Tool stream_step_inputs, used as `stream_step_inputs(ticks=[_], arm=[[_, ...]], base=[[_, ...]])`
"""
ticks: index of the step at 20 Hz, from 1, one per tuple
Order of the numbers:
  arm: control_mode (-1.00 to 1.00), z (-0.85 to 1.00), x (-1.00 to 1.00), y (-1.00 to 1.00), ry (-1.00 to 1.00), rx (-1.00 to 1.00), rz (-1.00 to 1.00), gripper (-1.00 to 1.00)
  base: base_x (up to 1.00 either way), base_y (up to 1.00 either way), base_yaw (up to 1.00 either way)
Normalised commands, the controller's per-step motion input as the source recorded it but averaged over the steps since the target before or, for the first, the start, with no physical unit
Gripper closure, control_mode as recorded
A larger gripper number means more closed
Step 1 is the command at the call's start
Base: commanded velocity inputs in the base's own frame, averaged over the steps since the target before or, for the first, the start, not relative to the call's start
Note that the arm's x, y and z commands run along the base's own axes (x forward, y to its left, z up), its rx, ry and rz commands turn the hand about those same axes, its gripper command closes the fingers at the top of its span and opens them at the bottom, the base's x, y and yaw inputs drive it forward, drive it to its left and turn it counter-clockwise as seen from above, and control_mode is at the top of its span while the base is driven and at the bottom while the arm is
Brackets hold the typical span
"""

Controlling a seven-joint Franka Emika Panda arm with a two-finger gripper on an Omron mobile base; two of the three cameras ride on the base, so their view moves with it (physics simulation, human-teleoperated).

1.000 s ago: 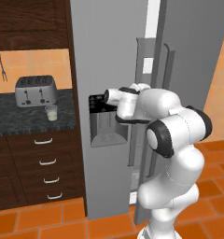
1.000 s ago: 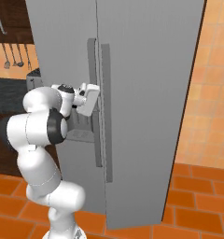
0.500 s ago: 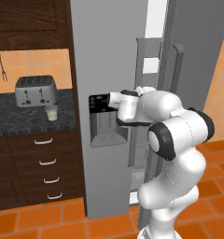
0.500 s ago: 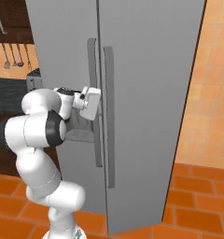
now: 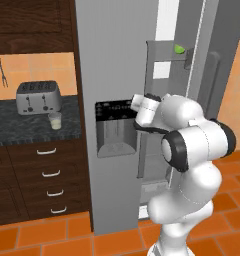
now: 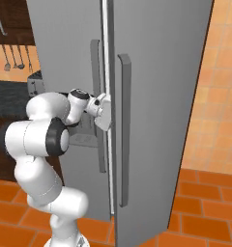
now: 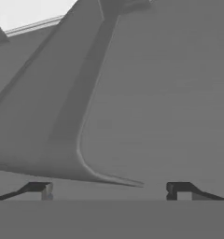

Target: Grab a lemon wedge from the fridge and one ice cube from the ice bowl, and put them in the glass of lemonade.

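Grey metal fridge (image 5: 112, 55): tall, its right door stands partly open in the left base view, so shelves inside show through the gap.
Dispenser (image 5: 114, 127): black-panelled recess in the left door, just beside the arm's wrist.
Lemon wedge (image 5: 179, 49): small yellow-green piece on an upper shelf inside the fridge, high above the wrist.
End effector (image 7: 109, 190): released, its two dark tips stand wide apart with nothing between them; in the hand view they are close in front of a grey door surface and a long handle (image 7: 81, 93).
Arm: in the right base view the hand (image 6: 102, 111) is at the seam between the two doors, beside the vertical handles.
Glass of lemonade (image 5: 55, 120): on the dark desk (image 5: 22, 127), just in front of the toaster (image 5: 38, 96), well apart from the arm.
Drawers (image 5: 47, 175): dark wood, below the desk.
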Motion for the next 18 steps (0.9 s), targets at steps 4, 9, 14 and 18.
stream_step_inputs(ticks=[4, 9, 14, 18], arm=[[-1.00, -0.08, -0.46, -1.00, -0.01, 0.18, -0.06, -1.00], [-1.00, -0.03, -0.46, -1.00, -0.01, 0.18, -0.03, -1.00], [-1.00, -0.03, -0.72, -1.00, -0.03, 0.16, 0.00, -1.00], [-1.00, -0.09, -0.74, -1.00, -0.04, 0.16, 0.00, -1.00]], base=[[0.00, 0.00, 0.00], [0.00, 0.00, 0.00], [0.00, 0.00, 0.00], [0.00, 0.00, 0.00]])
